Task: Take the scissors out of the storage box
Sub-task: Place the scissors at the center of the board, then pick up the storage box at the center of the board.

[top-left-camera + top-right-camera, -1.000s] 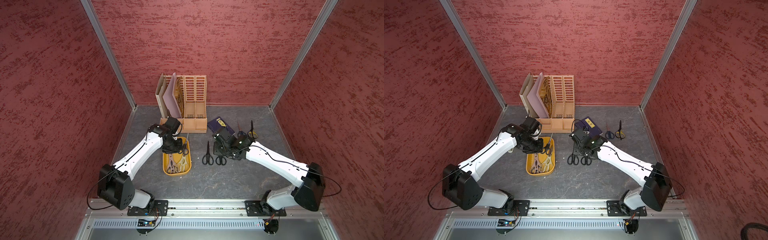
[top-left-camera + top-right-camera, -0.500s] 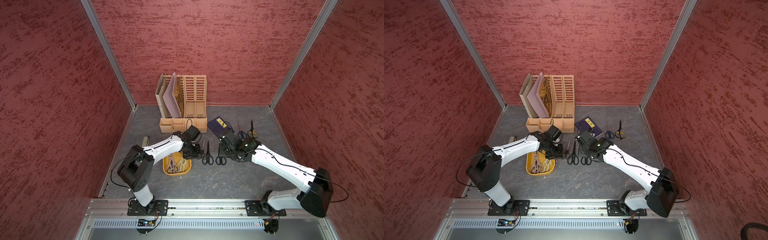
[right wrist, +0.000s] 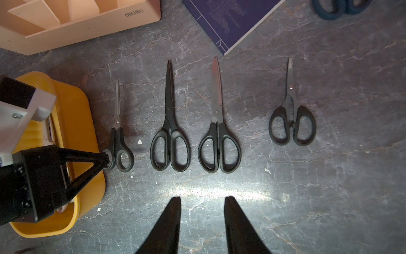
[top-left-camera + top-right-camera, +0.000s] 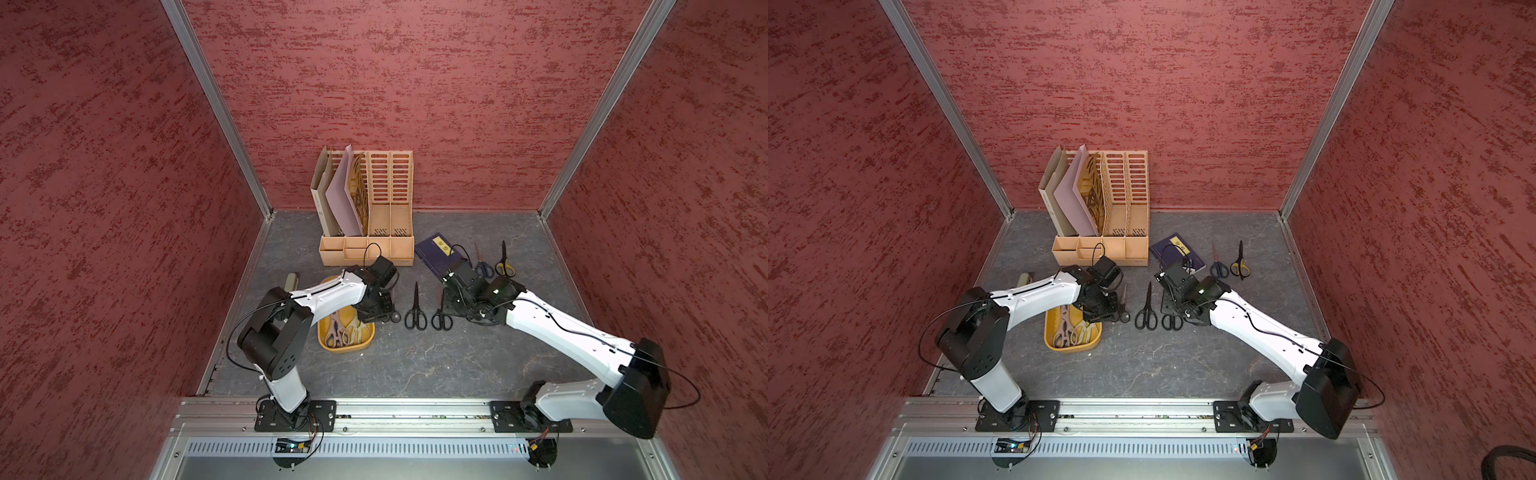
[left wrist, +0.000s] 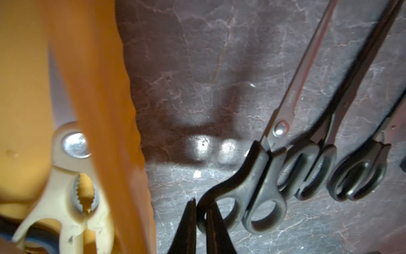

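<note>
My left gripper (image 5: 201,206) is shut on one handle ring of a small black-handled pair of scissors (image 3: 117,132), down at the table just right of the yellow storage box (image 4: 345,347). In both top views the pair (image 4: 1124,305) lies beside the box. Two larger black pairs (image 3: 170,123) (image 3: 217,123) and a short one (image 3: 291,114) lie in a row next to it. Cream-handled scissors (image 4: 345,330) remain in the box. My right gripper (image 3: 202,199) is open and holds nothing, near the handle ends of the row.
A tan slotted file organiser (image 4: 368,216) stands at the back. A dark blue notebook (image 4: 438,253), a blue-handled pair (image 4: 482,266) and a yellow-black pair (image 4: 504,264) lie back right. A small grey object (image 4: 291,282) lies left of the box.
My left gripper has carried the small black scissors from over the box rightward and brought them down next to the row. The right arm has drawn back slightly to the right.
</note>
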`<state>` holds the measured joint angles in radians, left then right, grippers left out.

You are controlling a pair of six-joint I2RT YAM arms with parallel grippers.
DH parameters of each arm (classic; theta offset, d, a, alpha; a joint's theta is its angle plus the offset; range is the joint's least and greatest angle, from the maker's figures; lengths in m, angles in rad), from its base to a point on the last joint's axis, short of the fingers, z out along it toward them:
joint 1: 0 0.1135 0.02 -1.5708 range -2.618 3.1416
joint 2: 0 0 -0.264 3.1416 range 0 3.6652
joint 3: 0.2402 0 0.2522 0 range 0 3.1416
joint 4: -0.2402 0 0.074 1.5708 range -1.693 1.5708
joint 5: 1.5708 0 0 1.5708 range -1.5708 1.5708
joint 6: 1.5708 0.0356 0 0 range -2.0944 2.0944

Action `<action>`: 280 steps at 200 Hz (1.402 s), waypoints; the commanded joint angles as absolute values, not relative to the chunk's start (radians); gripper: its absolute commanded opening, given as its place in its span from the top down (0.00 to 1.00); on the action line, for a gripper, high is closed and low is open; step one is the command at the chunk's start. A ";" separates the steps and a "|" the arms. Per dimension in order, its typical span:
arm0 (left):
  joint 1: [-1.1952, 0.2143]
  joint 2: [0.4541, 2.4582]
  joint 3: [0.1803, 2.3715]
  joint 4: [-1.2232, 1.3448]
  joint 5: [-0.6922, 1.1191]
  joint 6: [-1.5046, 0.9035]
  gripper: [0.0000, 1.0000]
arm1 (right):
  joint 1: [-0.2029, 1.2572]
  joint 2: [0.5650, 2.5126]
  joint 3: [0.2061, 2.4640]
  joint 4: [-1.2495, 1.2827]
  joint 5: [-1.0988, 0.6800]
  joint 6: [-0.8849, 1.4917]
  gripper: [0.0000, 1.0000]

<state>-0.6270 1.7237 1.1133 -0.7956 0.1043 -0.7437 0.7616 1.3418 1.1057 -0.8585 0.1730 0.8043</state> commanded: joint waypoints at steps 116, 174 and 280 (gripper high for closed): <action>-0.632 1.799 1.198 -0.894 0.022 -0.699 0.62 | 0.744 1.342 1.101 -0.853 0.208 0.798 0.62; -0.498 1.580 1.258 -0.947 0.075 -0.616 0.55 | 0.744 1.399 1.157 -0.848 0.179 0.768 0.62; 0.090 1.429 1.043 -0.931 0.091 -0.482 0.36 | 0.744 1.513 1.226 -0.801 0.059 0.706 0.61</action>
